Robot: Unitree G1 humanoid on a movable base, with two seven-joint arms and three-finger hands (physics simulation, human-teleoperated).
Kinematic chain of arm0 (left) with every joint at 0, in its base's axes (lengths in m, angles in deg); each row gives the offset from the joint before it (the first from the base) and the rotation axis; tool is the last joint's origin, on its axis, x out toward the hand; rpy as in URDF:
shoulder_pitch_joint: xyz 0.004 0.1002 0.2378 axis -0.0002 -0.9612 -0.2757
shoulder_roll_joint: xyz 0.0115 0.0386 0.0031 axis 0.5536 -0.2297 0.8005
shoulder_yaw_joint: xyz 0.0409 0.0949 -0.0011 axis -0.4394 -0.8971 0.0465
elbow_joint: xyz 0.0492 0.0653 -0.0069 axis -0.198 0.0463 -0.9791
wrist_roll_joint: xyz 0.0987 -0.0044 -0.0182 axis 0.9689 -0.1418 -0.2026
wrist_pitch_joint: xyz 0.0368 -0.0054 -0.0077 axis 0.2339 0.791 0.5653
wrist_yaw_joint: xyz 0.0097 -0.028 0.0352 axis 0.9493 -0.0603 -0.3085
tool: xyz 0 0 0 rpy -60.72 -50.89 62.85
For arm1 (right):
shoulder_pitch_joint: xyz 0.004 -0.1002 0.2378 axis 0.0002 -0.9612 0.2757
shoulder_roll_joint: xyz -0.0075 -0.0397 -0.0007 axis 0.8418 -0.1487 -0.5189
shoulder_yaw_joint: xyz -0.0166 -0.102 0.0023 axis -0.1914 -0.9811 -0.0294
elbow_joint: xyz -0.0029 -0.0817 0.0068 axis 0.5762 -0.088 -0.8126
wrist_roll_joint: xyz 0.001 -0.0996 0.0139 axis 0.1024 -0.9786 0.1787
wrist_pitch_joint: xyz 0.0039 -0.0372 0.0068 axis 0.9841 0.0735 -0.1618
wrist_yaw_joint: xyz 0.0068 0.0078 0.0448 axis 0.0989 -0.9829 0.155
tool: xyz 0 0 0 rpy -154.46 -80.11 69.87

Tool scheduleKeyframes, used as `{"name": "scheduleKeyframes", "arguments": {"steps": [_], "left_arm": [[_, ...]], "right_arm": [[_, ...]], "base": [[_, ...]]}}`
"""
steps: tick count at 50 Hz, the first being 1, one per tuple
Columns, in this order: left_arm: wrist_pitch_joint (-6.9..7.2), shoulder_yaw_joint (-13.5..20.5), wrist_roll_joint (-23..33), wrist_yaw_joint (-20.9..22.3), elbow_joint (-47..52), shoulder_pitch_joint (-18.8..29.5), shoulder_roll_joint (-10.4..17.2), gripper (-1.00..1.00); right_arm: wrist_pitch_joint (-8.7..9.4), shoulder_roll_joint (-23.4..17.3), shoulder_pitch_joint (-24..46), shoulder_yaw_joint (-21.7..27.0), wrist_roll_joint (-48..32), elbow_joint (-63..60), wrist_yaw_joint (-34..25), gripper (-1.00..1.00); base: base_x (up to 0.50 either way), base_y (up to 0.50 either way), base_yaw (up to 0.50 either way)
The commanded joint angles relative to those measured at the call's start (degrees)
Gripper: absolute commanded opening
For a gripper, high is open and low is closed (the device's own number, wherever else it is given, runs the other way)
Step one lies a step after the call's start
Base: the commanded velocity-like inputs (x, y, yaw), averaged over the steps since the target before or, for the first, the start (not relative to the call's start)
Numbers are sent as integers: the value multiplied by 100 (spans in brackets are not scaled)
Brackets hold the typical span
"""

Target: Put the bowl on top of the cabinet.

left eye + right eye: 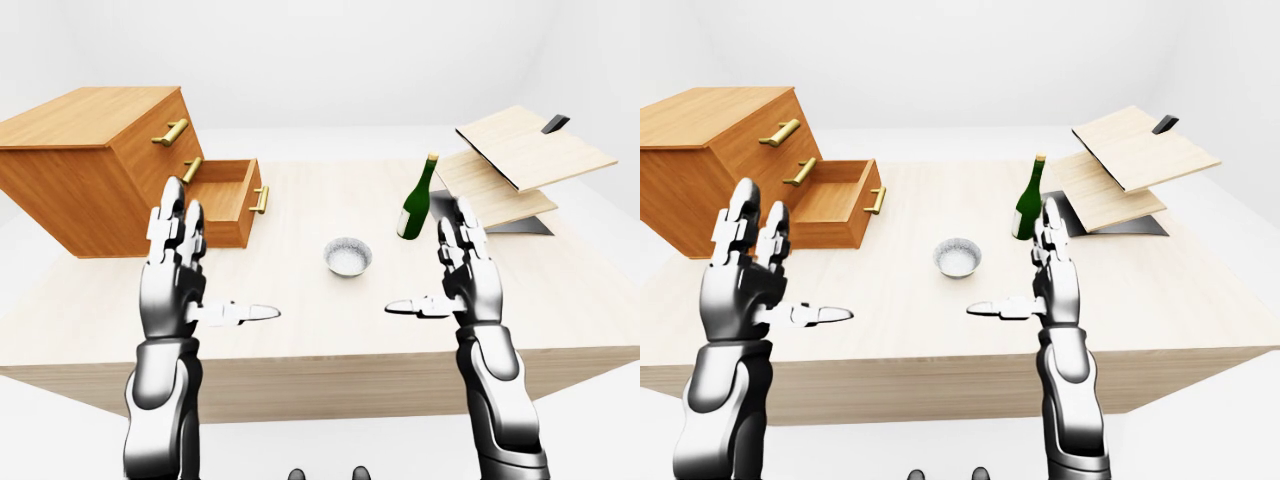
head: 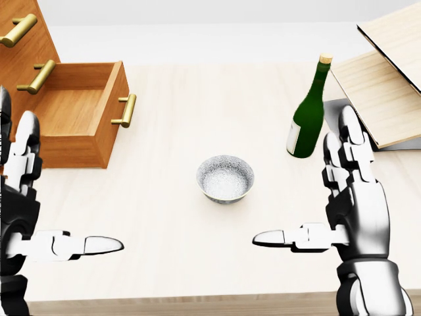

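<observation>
Bowl [image 2: 225,178] sitting mid surface [image 2: 184,99], both hands' fingers spread wide, left hand [image 1: 178,270], right hand [image 2: 352,197], cabinet [image 1: 95,165] upper left, drawer [image 2: 79,122] open, bottle [image 2: 308,112] upright

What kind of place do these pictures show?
Probably a simulated test room rather than a real home: plain white walls around one wooden table, which carries only a few props: a wooden cabinet with one drawer open, a small bowl, a green bottle, and a tilted wooden board on a dark stand.

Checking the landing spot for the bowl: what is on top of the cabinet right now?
The cabinet top shows bare wood with nothing on it in the eye views, though its left end runs out of frame. The bowl sits on the table, between both open robot hands.
</observation>
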Motion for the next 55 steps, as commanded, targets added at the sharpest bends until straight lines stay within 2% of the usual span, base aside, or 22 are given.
{"name": "scheduleKeyframes", "arguments": {"steps": [1, 8, 16, 33, 55], "left_arm": [[0, 356, -238, 81, 887, 132, 114, 100], [0, 664, -455, 95, 1317, 288, 229, 100], [0, 828, -606, 64, 1530, 363, 303, 100], [0, 1183, -963, -8, 1901, 541, 490, 100], [0, 1494, -1217, -79, 1816, 633, 684, 100]], "right_arm": [[0, -15, 28, 66, 0, -293, 4, 100], [0, -22, 57, 127, 77, -517, 48, 100], [0, -28, 32, 131, 81, -507, 32, 100], [0, -22, 25, 122, 55, -455, 31, 100], [0, -21, 29, 131, 85, -371, 15, 100]], "base": [[0, 0, 0], [0, 0, 0], [0, 5, 0], [0, 48, 0], [0, 50, 0]]}}
